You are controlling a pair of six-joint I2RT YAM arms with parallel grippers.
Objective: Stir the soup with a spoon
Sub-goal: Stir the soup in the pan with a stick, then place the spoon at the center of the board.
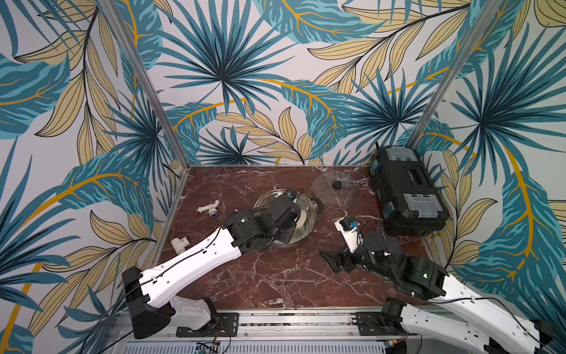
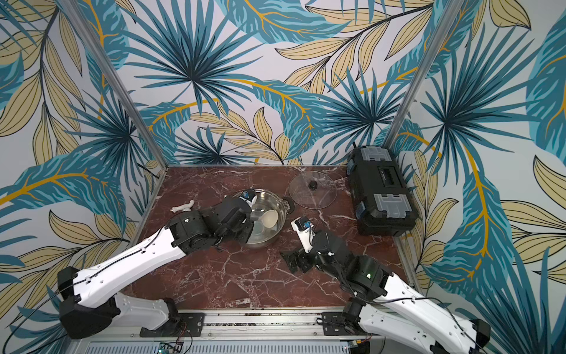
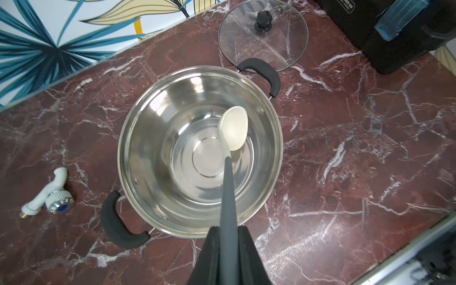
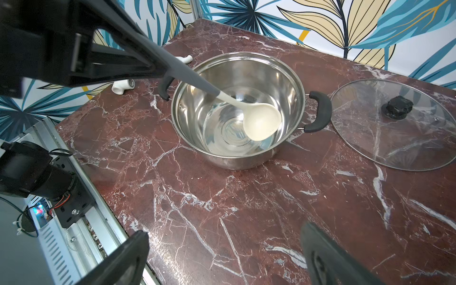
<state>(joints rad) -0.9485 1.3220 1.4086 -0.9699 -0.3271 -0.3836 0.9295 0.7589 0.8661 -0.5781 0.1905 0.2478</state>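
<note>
Left wrist view: the left pincer (image 3: 228, 232) is clamped on the spoon (image 3: 233, 128) by its grey handle end, so the cream bowl reaches ahead and down into the pot (image 3: 148, 116), seemingly near its bare bottom, ready to stir; the right pincer (image 4: 225, 232) stands apart, empty, short of the pot.
</note>
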